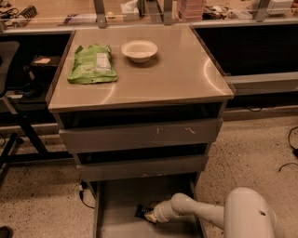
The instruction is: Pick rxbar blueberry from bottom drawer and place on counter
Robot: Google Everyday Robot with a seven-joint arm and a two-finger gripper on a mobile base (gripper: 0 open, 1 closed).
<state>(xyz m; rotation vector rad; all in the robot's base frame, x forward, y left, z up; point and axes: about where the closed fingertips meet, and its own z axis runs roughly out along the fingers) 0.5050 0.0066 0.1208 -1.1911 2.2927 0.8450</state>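
Observation:
The bottom drawer is pulled out at the foot of the cabinet, a shallow grey tray with a flat floor. The rxbar blueberry, a small dark bar, lies on the drawer floor near the middle front. My gripper reaches in from the lower right on a white arm, its tip right at the bar's right end. The counter is the glossy beige cabinet top above.
A green snack bag lies on the counter's far left part and a white bowl at its far middle. Two shut grey drawers sit above the open one. A cluttered workbench runs behind. A black cable hangs left of the drawer.

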